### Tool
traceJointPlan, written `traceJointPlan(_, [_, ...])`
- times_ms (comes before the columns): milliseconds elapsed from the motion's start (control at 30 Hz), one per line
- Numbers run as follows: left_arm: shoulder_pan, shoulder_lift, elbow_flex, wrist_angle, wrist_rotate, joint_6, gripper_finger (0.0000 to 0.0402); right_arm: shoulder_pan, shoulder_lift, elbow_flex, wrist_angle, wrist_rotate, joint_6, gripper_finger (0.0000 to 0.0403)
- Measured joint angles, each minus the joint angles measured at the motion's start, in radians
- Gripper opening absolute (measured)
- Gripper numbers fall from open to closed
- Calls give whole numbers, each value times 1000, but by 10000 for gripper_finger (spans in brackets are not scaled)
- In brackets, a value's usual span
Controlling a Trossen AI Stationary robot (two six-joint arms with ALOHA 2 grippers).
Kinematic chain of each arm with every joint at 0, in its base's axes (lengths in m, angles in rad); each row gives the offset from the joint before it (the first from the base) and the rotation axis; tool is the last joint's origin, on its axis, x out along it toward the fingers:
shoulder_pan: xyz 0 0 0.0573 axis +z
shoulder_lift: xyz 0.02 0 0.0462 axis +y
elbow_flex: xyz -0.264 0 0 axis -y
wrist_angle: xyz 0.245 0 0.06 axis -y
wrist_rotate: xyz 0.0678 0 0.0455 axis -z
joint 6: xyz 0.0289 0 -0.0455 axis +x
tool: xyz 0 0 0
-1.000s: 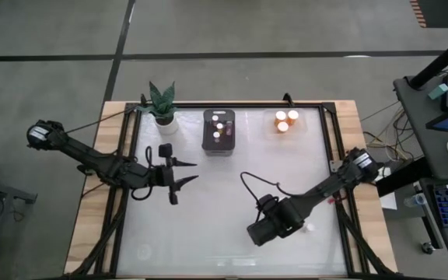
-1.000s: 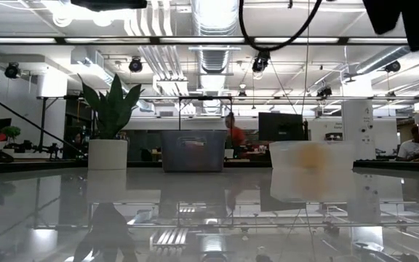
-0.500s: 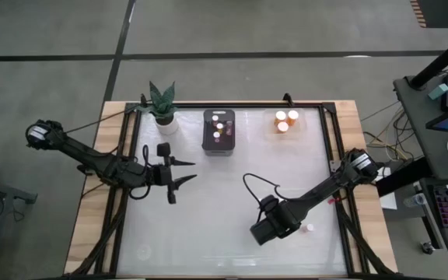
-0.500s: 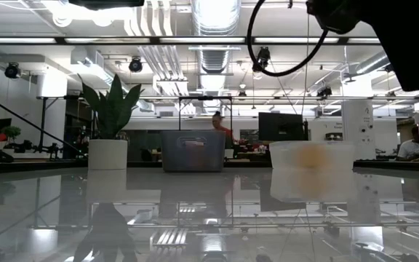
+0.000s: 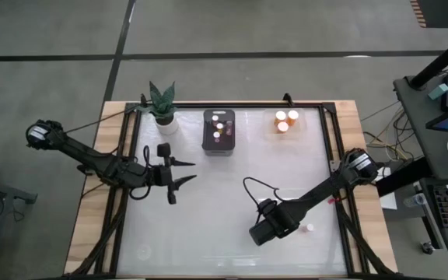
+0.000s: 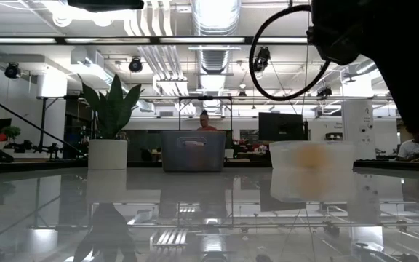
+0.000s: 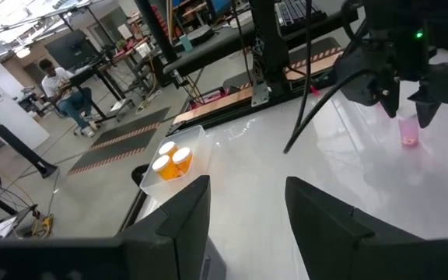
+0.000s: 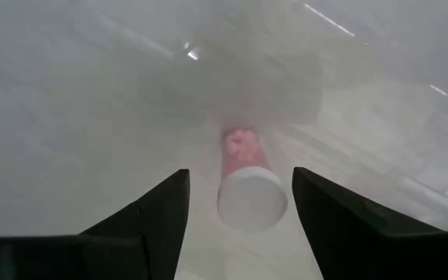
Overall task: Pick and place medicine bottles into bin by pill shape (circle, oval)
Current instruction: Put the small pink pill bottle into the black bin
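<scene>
Since a second ago your right gripper [image 8: 236,233] has dropped lower over the small pink white-capped bottle [image 8: 247,183]. Its fingers stand spread, empty, with the upright bottle centred between them.

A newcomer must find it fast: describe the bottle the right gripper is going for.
Start at the right arm, reaching across the table's near right part. Just beyond its open right gripper stands a small pink bottle with a round white cap, between the fingers but not gripped. It stands alone on the table, while the other bottles sit in the two bins at the far edge.

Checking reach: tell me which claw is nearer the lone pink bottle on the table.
Right. The right claw hangs open just over the pink bottle; the left claw waits far across the table.
</scene>
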Motion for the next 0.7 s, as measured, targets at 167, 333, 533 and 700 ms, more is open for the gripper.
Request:
traceJointPlan(167, [0, 0, 0, 2, 0, 0, 153, 0, 0, -9, 10, -7, 4, 211])
traceJointPlan(333, [0, 0, -1, 2, 0, 0, 153, 0, 0, -11, 13, -14, 4, 173])
traceJointPlan(533, [0, -6, -26, -6, 0, 21, 153, 0, 0, -11, 17, -21, 9, 115])
traceJointPlan(700, [0, -64, -64, 32, 1, 35, 153, -5, -2, 16, 12, -22, -5, 100])
